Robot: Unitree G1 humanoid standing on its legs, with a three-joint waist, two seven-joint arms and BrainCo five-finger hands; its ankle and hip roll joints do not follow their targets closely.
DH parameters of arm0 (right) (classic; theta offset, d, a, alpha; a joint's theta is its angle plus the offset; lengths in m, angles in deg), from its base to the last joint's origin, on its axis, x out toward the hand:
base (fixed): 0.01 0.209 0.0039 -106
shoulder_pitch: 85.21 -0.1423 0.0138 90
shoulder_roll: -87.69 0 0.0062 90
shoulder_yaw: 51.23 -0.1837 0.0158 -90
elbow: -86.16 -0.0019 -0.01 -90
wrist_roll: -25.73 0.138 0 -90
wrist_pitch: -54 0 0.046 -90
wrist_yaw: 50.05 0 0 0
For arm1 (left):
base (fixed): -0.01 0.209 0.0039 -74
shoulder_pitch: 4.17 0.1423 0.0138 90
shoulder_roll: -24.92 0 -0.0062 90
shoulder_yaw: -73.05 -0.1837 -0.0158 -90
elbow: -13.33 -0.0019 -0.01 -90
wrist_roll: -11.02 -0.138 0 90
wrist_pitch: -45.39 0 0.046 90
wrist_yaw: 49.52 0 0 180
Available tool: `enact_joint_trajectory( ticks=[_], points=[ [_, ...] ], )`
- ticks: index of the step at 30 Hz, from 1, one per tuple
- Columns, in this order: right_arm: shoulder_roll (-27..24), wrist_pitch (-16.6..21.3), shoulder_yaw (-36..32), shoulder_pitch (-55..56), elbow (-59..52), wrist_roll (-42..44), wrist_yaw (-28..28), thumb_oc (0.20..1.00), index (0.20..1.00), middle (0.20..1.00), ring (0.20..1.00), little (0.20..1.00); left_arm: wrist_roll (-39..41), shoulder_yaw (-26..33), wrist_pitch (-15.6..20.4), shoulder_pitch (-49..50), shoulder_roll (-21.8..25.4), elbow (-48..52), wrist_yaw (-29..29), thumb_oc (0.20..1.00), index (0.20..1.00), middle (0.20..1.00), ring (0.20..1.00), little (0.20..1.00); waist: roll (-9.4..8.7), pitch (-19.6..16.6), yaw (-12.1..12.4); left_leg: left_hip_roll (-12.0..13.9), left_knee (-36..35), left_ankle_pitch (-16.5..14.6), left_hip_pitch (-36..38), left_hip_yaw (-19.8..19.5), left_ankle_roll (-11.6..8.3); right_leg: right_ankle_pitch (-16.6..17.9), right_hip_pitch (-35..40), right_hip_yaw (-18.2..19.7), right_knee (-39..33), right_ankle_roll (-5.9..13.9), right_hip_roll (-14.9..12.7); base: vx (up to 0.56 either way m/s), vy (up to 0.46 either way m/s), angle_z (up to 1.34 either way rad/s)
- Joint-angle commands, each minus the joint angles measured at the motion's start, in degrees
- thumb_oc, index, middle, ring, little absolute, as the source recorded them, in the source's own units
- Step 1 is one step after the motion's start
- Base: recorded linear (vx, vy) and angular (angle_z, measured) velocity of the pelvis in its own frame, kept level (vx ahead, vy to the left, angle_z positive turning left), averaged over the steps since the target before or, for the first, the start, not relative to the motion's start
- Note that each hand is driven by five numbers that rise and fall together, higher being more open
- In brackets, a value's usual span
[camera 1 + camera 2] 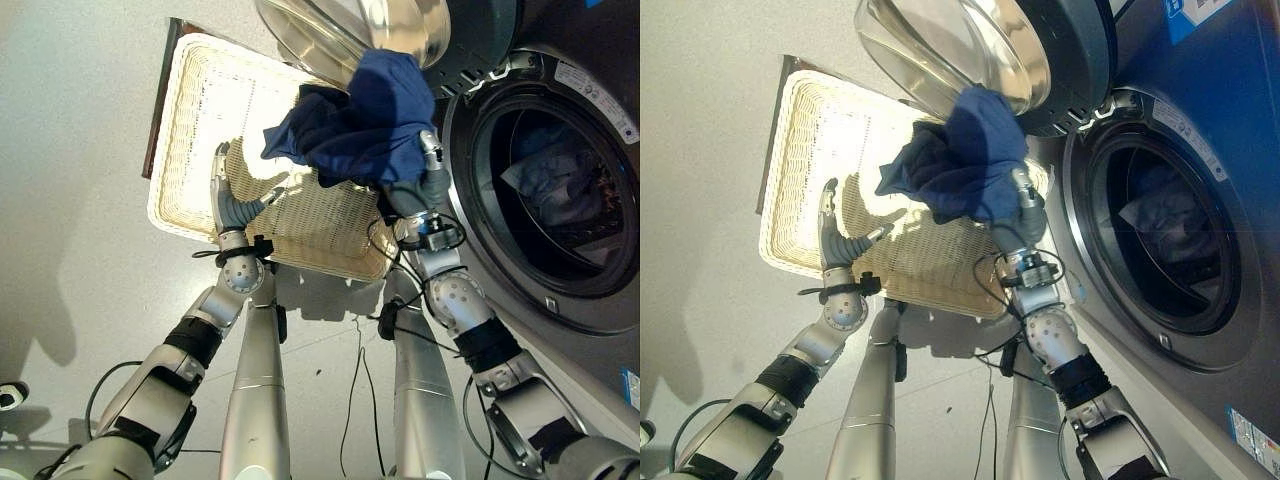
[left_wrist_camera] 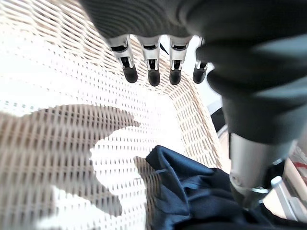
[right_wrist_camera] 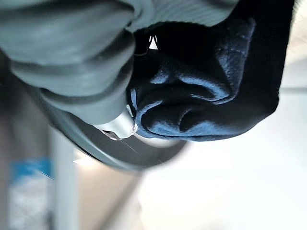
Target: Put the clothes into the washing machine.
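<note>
At the far left, a pale wicker basket (image 1: 200, 120) is seen lying on the grey floor (image 1: 70, 280), with a dark board (image 1: 160, 100) showing along its outer edge. The left hand (image 1: 228, 195) is held over the basket's woven bottom, fingers (image 2: 152, 72) straight and side by side with small gaps between them, nothing gripped. Further right, a dark blue garment (image 1: 360, 120) is lifted clear above the basket's far right part, bunched up and draped over the right hand (image 1: 425, 185); that hand's fingers are closed into the cloth, as seen in the right wrist view. Just above the garment, the washing machine's open glass door (image 1: 960, 50) is swung out. At the far right, the round drum opening (image 1: 1160, 240) is seen, with clothes (image 1: 1155, 225) already lying inside it.
</note>
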Motion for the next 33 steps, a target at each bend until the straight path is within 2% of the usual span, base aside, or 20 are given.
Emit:
enact_joint_trajectory(
  ticks=[1,3,5,8,10,13,15,16,17,19,20,21,22,24,26,28,30,33],
  points=[
    [-4.14,4.81,-4.51,0.53,-1.56,6.08,0.07,0.200,0.200,0.200,0.200,0.200,3.72,2.56,4.34,-2.09,2.03,0.11,-1.49,1.000,1.000,1.000,1.000,1.000,1.39,-0.63,-2.34,-2.20,-3.51,5.33,-0.94,-0.09,4.39,4.10,2.93,-4.72,-3.43,1.73,1.49,0.00,0.000,0.00],
    [-6.41,5.78,-7.80,-0.29,6.47,9.72,-2.58,0.200,0.200,0.200,0.200,0.200,5.89,3.11,5.29,-2.85,2.94,-3.47,-0.35,1.000,1.000,1.000,1.000,1.000,1.23,-0.63,-2.70,-1.89,-3.28,5.04,-0.88,0.06,4.15,4.10,2.85,-4.55,-3.19,1.78,1.67,0.00,0.000,0.00],
    [-7.78,6.65,-9.87,-1.09,12.30,9.53,-4.33,0.200,0.200,0.200,0.200,0.200,7.07,3.44,5.51,-3.64,3.47,-5.74,0.41,1.000,1.000,1.000,1.000,1.000,1.16,-0.63,-2.88,-1.77,-3.18,4.77,-0.80,0.17,4.06,4.07,2.94,-4.52,-3.14,1.77,1.75,0.00,0.000,0.00],
    [-9.23,7.63,-11.93,-2.48,17.23,10.51,-6.30,0.200,0.200,0.200,0.200,0.200,8.59,3.57,5.91,-4.54,4.18,-8.39,1.10,1.000,1.000,1.000,1.000,1.000,1.14,-0.63,-3.09,-1.58,-2.94,4.61,-1.02,0.11,3.93,4.24,2.69,-4.36,-3.19,1.70,1.91,0.00,0.007,-0.04],
    [-9.94,9.96,-12.95,-3.00,19.11,11.03,-8.30,0.200,0.200,0.200,0.200,0.200,9.24,3.62,6.06,-4.73,4.49,-9.58,1.55,1.000,1.000,1.000,1.000,1.000,1.10,-0.63,-3.18,-1.51,-2.82,4.46,-1.16,0.11,3.91,4.26,2.58,-4.27,-3.28,1.65,2.02,0.00,-0.004,-0.04],
    [-11.41,12.18,-14.28,-4.35,24.24,8.32,-16.35,0.200,0.200,0.200,0.200,0.200,9.39,3.55,6.23,-5.14,4.65,-11.77,2.23,1.000,1.000,1.000,1.000,1.000,1.10,-0.63,-3.19,-1.45,-2.40,4.25,-1.52,0.00,3.90,4.29,2.46,-4.18,-3.15,1.58,2.05,0.00,-0.016,-0.05],
    [-11.72,12.51,-14.85,-4.87,25.43,6.34,-18.92,0.200,0.200,0.200,0.200,0.200,9.52,3.40,6.39,-5.34,4.56,-12.41,2.12,1.000,1.000,1.000,1.000,1.000,1.10,-0.63,-3.20,-1.49,-2.38,4.29,-1.72,-0.06,3.97,4.37,2.27,-4.22,-3.12,1.53,2.07,0.01,-0.018,-0.04],
    [-13.46,14.49,-15.13,-5.94,28.10,2.54,-24.82,0.200,0.200,0.200,0.200,0.200,9.92,2.94,6.29,-5.54,4.71,-12.93,2.21,1.000,1.000,1.000,1.000,1.000,1.18,-0.63,-2.97,-1.49,-2.41,4.23,-1.86,-0.20,4.04,4.27,2.12,-4.22,-3.07,1.40,2.24,0.02,-0.047,-0.03],
    [-14.49,15.73,-15.18,-6.79,28.70,1.88,-27.95,0.200,0.200,0.200,0.200,0.200,10.08,2.68,6.35,-5.41,4.90,-13.13,2.28,1.000,1.000,1.000,1.000,1.000,1.17,-0.63,-2.85,-1.39,-2.36,4.07,-1.71,-0.21,3.98,4.15,2.30,-4.23,-3.04,1.40,2.36,0.01,-0.071,-0.02],
    [-20.11,22.57,-15.67,-11.54,29.88,-5.42,-40.63,0.200,0.200,0.200,0.200,0.200,10.18,1.97,6.89,-4.60,5.50,-13.49,2.50,1.000,1.000,1.000,1.000,1.000,1.00,-0.63,-2.55,-1.16,-1.52,3.29,-1.69,-0.57,3.94,3.83,2.69,-4.41,-2.88,1.30,2.55,0.01,-0.091,-0.03],
    [-24.20,29.34,-16.27,-13.19,30.48,-7.38,-48.06,0.200,0.200,0.200,0.200,0.200,9.35,1.71,7.47,-2.68,6.12,-12.73,2.03,1.000,1.000,1.000,1.000,1.000,0.55,-0.63,-2.45,-0.96,-0.88,2.70,-1.73,-1.06,4.12,3.51,3.15,-4.66,-2.72,1.10,2.76,0.01,-0.087,-0.04],
    [-25.14,30.45,-16.39,-13.48,30.76,-8.72,-49.58,0.200,0.200,0.200,0.200,0.200,9.17,1.54,7.45,-2.23,6.28,-12.37,1.79,1.000,1.000,1.000,1.000,1.000,0.46,-0.63,-2.40,-0.87,-0.88,2.66,-1.69,-1.16,4.10,3.49,3.29,-4.72,-2.71,1.08,2.83,0.01,-0.101,-0.07],
    [-28.94,35.83,-16.52,-14.67,30.72,-12.28,-55.03,0.200,0.200,0.200,0.200,0.200,9.03,1.17,7.03,-0.85,7.38,-10.94,1.39,1.000,1.000,1.000,1.000,1.000,-0.14,-0.63,-2.19,-0.76,-1.01,2.66,-1.53,-1.63,4.08,3.55,3.71,-4.88,-2.86,0.97,3.09,0.00,-0.076,-0.08],
    [-33.49,39.46,-17.23,-16.03,28.29,-23.82,-66.47,0.200,0.200,0.200,0.200,0.200,10.01,1.53,6.53,0.55,9.35,-9.81,1.61,1.000,1.000,1.000,1.000,1.000,-1.07,-0.63,-2.44,-0.58,-1.28,2.68,-1.16,-2.02,4.04,3.86,4.33,-4.96,-3.37,1.09,3.51,-0.01,-0.080,-0.08],
    [-38.31,38.49,-19.15,-16.20,25.09,-34.40,-76.86,0.200,0.200,0.200,0.200,0.200,11.15,2.72,6.23,1.28,11.98,-9.99,3.19,1.000,1.000,1.000,1.000,1.000,-2.58,-0.63,-3.03,-0.18,-1.67,2.55,-0.46,-2.21,4.05,4.10,5.46,-5.07,-4.13,1.35,3.89,-0.02,-0.076,-0.02],
    [-41.99,36.38,-21.15,-14.93,23.05,-39.64,-82.38,0.200,0.200,0.200,0.200,0.200,11.66,3.84,5.95,1.84,13.86,-10.47,4.59,1.000,1.000,1.000,1.000,1.000,-4.05,-0.63,-3.56,0.14,-1.65,2.31,0.22,-2.47,4.11,4.16,6.40,-5.03,-4.52,1.44,4.13,0.00,-0.064,-0.05],
    [-44.93,34.27,-23.11,-13.30,23.63,-40.94,-83.93,0.200,0.200,0.200,0.200,0.200,12.05,4.81,6.14,2.06,15.27,-11.49,5.99,1.000,1.000,1.000,1.000,1.000,-5.29,-0.63,-3.87,0.51,-1.49,2.01,0.85,-2.68,4.17,4.11,7.33,-5.03,-4.72,1.45,4.20,0.01,-0.045,-0.08],
    [-45.81,33.44,-23.70,-12.85,24.34,-41.06,-83.71,0.200,0.200,0.200,0.200,0.200,12.21,4.99,6.22,1.96,15.59,-11.80,6.50,1.000,1.000,1.000,1.000,1.000,-5.58,-0.63,-3.91,0.51,-1.44,2.05,0.96,-2.77,4.19,4.13,7.49,-5.02,-4.72,1.43,4.19,0.01,-0.009,-0.10]
  ],
)
